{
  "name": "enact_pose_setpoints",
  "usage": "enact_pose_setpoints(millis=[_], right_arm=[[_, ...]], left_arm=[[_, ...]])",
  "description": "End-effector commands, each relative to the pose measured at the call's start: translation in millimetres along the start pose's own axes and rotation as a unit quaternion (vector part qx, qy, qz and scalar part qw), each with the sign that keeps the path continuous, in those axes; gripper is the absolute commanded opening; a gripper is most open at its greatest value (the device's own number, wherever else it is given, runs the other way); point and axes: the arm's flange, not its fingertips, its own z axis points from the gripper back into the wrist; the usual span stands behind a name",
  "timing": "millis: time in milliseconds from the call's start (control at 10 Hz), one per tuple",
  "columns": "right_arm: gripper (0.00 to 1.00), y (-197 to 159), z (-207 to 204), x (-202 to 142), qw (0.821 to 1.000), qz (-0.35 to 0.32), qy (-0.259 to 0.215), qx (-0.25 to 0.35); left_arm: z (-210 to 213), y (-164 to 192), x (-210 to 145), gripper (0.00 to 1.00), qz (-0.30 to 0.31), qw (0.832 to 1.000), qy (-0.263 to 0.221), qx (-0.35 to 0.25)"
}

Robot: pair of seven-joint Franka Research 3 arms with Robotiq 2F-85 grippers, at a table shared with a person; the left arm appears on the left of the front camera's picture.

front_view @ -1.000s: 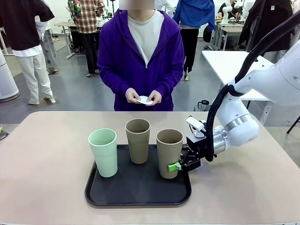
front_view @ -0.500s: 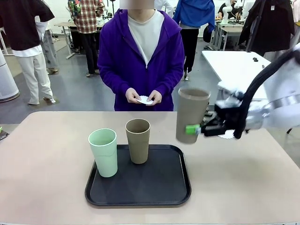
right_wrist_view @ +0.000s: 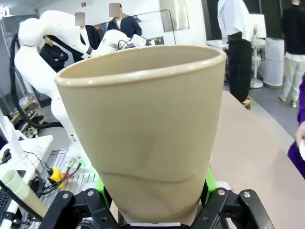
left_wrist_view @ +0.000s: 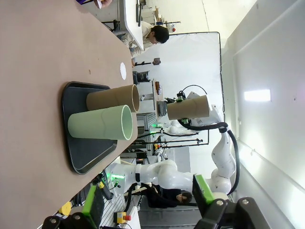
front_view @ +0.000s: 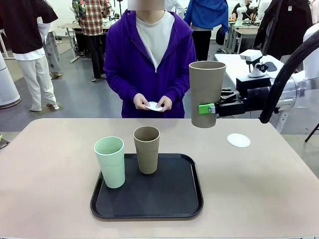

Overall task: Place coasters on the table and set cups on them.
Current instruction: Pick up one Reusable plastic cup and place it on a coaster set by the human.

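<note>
The right gripper (front_view: 212, 108) clamps the upright brownish-tan cup (front_view: 207, 92) near its base, a scalloped white coaster (front_view: 239, 140) lying seemingly below and just behind the gripper.

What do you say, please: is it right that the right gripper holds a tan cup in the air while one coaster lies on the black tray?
Not quite. The front view shows the coaster lying on the table, to the right of the black tray, not on it. The rest holds: the right gripper holds a tan cup in the air.
</note>
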Motion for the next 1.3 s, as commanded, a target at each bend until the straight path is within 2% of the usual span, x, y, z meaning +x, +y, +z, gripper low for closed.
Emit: enact_pose_setpoints(millis=[0,100,200,300,400,600,900,1200], right_arm=[[0.00,2.9,4.0,0.0,1.000,0.005,-0.011,0.020],[0.00,2.9,4.0,0.0,1.000,0.005,-0.011,0.020],[0.83,1.0,-0.2,0.4,1.000,0.000,-0.003,0.005],[0.83,-40.1,26.3,1.5,0.999,-0.016,-0.034,-0.009],[0.83,-83.5,59.5,4.2,0.997,0.003,-0.065,-0.045],[0.83,-126.8,107.1,-4.0,0.994,0.015,-0.085,-0.063],[0.83,-169.2,155.8,-17.6,0.991,0.007,-0.075,-0.110],[0.83,-188.2,188.9,-20.2,0.986,0.005,-0.069,-0.154]], left_arm=[[-0.2,-1.7,0.2,1.00,-0.003,1.000,-0.004,-0.006],[-0.2,-1.7,0.2,1.00,-0.003,1.000,-0.004,-0.006],[-0.2,-1.7,0.2,1.00,-0.003,1.000,-0.004,-0.006],[-0.2,-1.7,0.2,1.00,-0.003,1.000,-0.004,-0.006],[-0.2,-1.7,0.2,1.00,-0.003,1.000,-0.004,-0.006],[-0.2,-1.7,0.2,1.00,-0.003,1.000,-0.004,-0.006],[-0.2,-1.7,0.2,1.00,-0.003,1.000,-0.004,-0.006],[-0.2,-1.7,0.2,1.00,-0.003,1.000,-0.004,-0.006]])
